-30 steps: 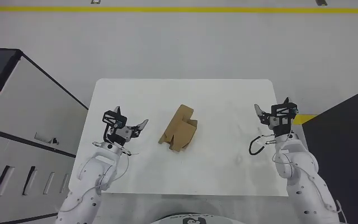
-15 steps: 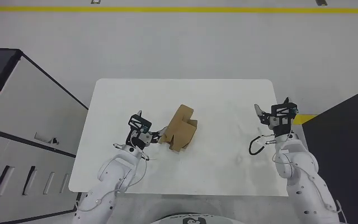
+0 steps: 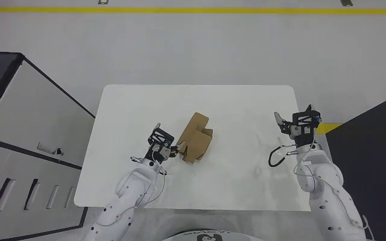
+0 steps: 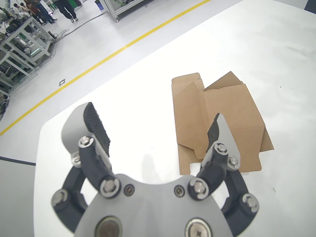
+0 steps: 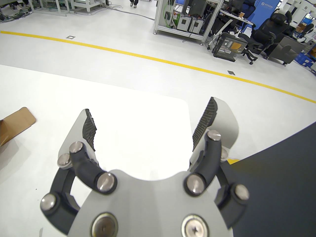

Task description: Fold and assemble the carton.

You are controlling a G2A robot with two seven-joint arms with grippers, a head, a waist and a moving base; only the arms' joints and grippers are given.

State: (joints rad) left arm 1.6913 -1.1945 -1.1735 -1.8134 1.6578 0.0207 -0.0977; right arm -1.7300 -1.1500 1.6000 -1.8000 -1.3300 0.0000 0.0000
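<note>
Left wrist view: left hand (image 4: 153, 112) open, one finger beside carton (image 4: 222, 104).
Right wrist view: right hand (image 5: 149, 106) open.

1. You have one carton (image 3: 193, 138) to count, brown cardboard (a single piece, flaps and all).
2. You have one counter (image 3: 241, 108), white, with that carton on it.
3. Count two grasping parts: the left end effector (image 4: 155, 117) and the right end effector (image 5: 149, 109).
4. Each one shows you two fingers (image 4: 96, 124), which makes four across the pair.
5. On the floor (image 3: 181, 48) beyond the counter you can count one yellow line (image 3: 193, 9).
</note>
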